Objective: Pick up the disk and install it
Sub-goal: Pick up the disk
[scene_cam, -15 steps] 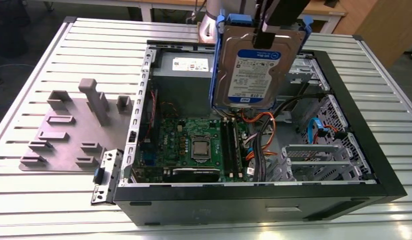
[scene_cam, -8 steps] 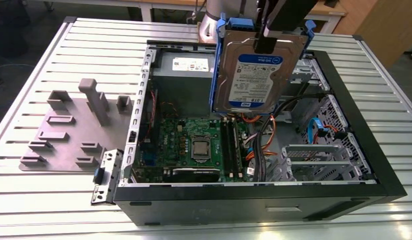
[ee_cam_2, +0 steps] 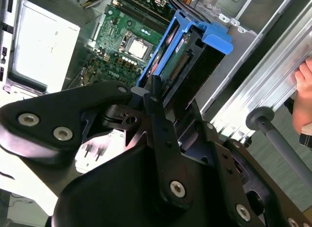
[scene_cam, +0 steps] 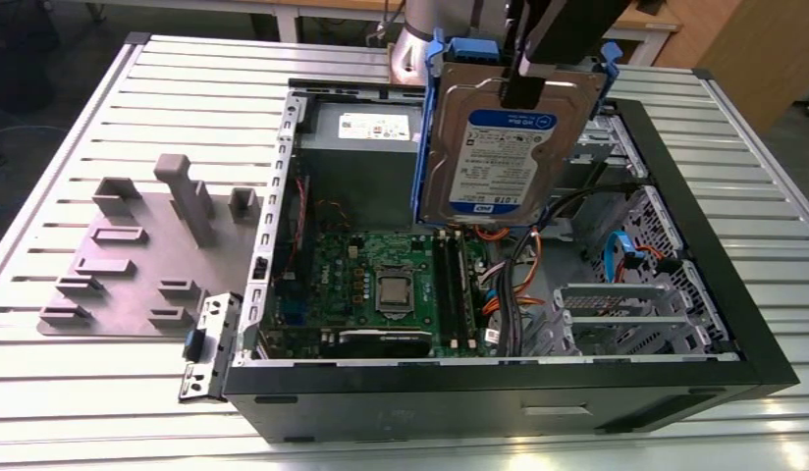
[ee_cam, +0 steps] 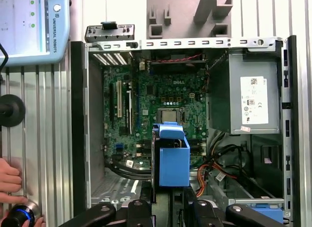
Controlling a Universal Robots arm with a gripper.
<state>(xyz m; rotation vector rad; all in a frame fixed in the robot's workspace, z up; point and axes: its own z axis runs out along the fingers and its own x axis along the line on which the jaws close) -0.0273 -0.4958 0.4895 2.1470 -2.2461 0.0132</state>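
Grips with the hand [scene_cam: 522, 86] the top edge of the disk [scene_cam: 507, 147], clamped shut on it; holds it upright, label toward the exterior view, above the open computer case [scene_cam: 510, 407] on the counter [scene_cam: 64, 392]; hangs it over the motherboard [scene_cam: 378, 285], near the grey power supply [scene_cam: 365, 128]; shows a person's fingers [ee_cam: 9, 177] at the counter's edge.

The arm [scene_cam: 575, 25] ran off the exterior view's upper edge, and the disk [scene_cam: 510, 147] clamped in the gripper [scene_cam: 520, 86] screened one of the jaws, part of the grey power supply [scene_cam: 358, 132] and the bays behind. In the first wrist view the disk stood edge-on, its label turned out of sight, while the view's edge cut short a person's hand [ee_cam: 9, 180] on the worktop [ee_cam: 44, 139].
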